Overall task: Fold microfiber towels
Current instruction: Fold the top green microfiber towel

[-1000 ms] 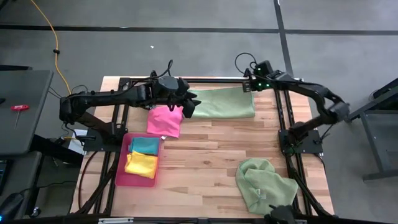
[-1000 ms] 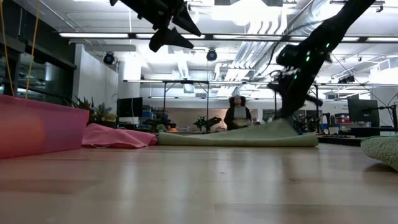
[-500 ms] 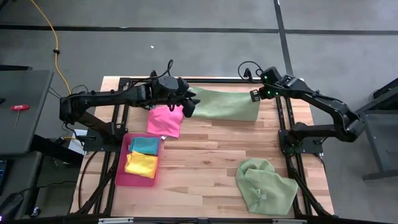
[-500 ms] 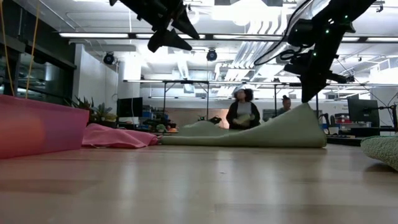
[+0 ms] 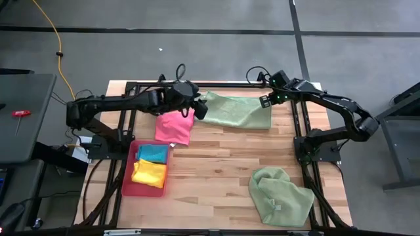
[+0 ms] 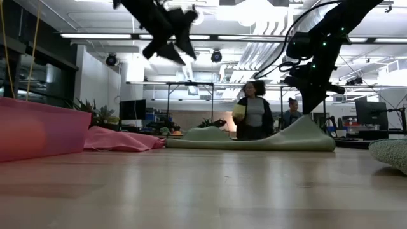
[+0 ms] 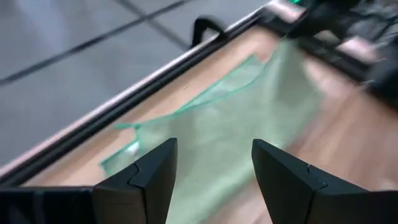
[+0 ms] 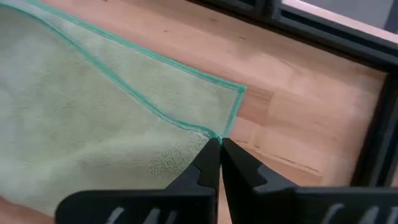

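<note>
A pale green microfiber towel (image 5: 236,113) lies along the far edge of the table, its right end raised (image 6: 304,127). My right gripper (image 5: 266,102) is shut on that end. My left gripper (image 5: 197,109) hovers open above the towel's left end (image 7: 205,134), touching nothing. A hot pink towel (image 5: 174,126) lies flat near the left gripper. A teal towel (image 5: 153,153) and a yellow towel (image 5: 149,173) lie in a pink tray (image 5: 128,178). A second pale green towel (image 5: 281,195) lies crumpled at the near right. My right gripper pinches the green towel between its two shut fingers at the teal-stitched edge beside its far right corner (image 8: 210,132). The fingers slant down from above. That end hangs lifted off the table (image 6: 308,121) while the rest of the towel lies on the wood, slack.
Black frame rails (image 5: 298,131) run along the table's left, right and far sides. Bare wood (image 5: 216,164) lies in the middle of the table. People stand in the room behind (image 6: 254,114).
My right gripper, staying shut, has risen and gone a little toward the table's near edge. The towel's right end has lifted off the table while its left part stayed down. My left gripper has turned at the wrist above the towel's left end.
</note>
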You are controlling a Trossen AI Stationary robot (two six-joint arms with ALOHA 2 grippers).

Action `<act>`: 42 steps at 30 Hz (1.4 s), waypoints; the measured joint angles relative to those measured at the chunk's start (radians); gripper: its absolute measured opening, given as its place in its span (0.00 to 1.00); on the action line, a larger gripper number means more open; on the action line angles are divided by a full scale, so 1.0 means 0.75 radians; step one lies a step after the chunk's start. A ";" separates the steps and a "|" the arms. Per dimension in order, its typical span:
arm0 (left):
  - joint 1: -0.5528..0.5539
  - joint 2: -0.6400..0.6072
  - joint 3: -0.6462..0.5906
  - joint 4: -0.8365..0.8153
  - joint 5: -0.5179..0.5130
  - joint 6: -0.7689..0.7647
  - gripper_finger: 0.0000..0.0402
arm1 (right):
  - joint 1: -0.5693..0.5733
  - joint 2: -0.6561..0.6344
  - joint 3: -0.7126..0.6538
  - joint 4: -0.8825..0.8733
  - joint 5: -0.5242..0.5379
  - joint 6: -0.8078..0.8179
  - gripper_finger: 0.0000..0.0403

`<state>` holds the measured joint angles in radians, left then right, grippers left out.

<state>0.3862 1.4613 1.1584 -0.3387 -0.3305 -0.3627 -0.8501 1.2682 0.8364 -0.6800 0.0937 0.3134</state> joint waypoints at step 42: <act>0.515 0.747 0.320 0.055 0.739 -0.231 0.49 | -0.001 0.000 0.000 -0.005 -0.046 0.035 0.00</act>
<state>0.7723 2.0212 1.3983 -0.2979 0.2241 -0.5361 -0.8505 1.2682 0.8360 -0.6838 0.0593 0.3393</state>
